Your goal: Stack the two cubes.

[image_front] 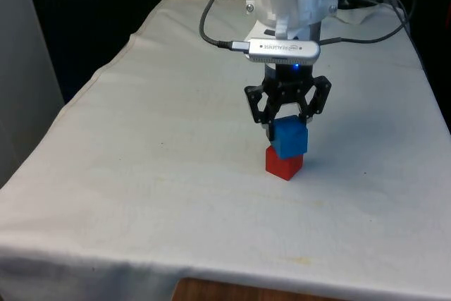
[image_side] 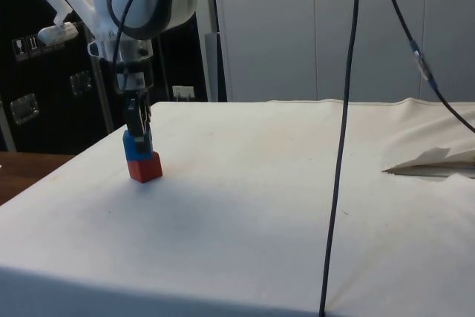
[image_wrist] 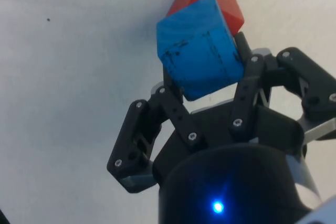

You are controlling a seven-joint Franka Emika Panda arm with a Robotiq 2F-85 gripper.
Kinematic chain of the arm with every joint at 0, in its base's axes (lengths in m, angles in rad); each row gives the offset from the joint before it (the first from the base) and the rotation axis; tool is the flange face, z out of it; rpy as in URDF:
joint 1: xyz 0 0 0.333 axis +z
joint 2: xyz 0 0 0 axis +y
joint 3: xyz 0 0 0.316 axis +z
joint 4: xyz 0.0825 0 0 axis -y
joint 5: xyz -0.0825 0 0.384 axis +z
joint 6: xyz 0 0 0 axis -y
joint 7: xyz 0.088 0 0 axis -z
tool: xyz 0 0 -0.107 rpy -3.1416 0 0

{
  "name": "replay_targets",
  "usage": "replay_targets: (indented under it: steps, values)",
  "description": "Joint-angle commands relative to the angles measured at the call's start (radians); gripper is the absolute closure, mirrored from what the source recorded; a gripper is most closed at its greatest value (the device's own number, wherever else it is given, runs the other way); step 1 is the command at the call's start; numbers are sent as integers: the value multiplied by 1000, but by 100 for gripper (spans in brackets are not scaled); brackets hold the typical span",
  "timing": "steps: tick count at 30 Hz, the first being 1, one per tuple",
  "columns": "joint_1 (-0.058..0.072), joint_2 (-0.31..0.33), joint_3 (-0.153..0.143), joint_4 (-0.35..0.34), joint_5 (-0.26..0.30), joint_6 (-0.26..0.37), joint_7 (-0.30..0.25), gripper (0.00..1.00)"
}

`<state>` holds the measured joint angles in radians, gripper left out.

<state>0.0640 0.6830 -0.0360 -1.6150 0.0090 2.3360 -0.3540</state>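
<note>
A blue cube (image_front: 290, 139) rests on top of a red cube (image_front: 283, 164) near the middle of the white cloth, turned slightly against it. My gripper (image_front: 289, 126) comes straight down over the stack, and its black fingers press against two opposite sides of the blue cube. From the side, the blue cube (image_side: 136, 146) sits on the red cube (image_side: 145, 168) with my gripper (image_side: 138, 136) around it. The wrist view has the blue cube (image_wrist: 199, 51) between the fingers (image_wrist: 167, 90), with the red cube (image_wrist: 220, 3) showing beneath it.
A black cable (image_side: 341, 146) hangs down across the side view. A fold in the cloth (image_side: 434, 159) lies far from the stack. The table's front edge (image_front: 211, 273) runs well in front of the cubes.
</note>
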Motion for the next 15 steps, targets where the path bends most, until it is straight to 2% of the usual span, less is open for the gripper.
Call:
replay_targets:
  steps: [1, 15]
  values:
    - [1, 0, 0, 0, -1, 2, 1, 96]
    - [-4, 0, -4, 0, 3, 3, -7, 96]
